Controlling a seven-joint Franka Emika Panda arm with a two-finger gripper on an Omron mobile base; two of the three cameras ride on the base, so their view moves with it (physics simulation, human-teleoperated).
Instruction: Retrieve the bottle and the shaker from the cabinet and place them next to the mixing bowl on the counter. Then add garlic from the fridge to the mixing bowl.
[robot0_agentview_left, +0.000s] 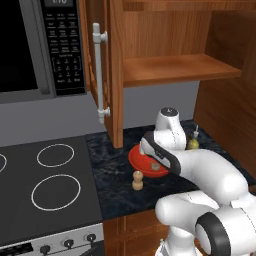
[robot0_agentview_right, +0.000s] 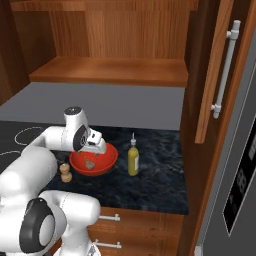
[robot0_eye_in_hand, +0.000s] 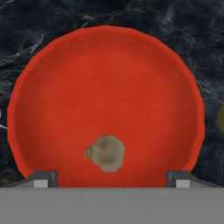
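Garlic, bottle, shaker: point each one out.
garlic (robot0_eye_in_hand: 105, 152), hand view, middle of the bulb.
bottle (robot0_agentview_right: 133, 160), right base view, its yellow body.
shaker (robot0_agentview_left: 137, 181), left base view, its wooden body.

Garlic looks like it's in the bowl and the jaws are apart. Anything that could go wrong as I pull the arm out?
1. The gripper hangs open just above the red mixing bowl, over the garlic; a low or sideways retreat could clip the rim and shift the bowl.
2. The bottle and the shaker stand close on either side of the bowl; a wide swing could topple either one.
3. The open cabinet door hangs above the counter; lift with care.
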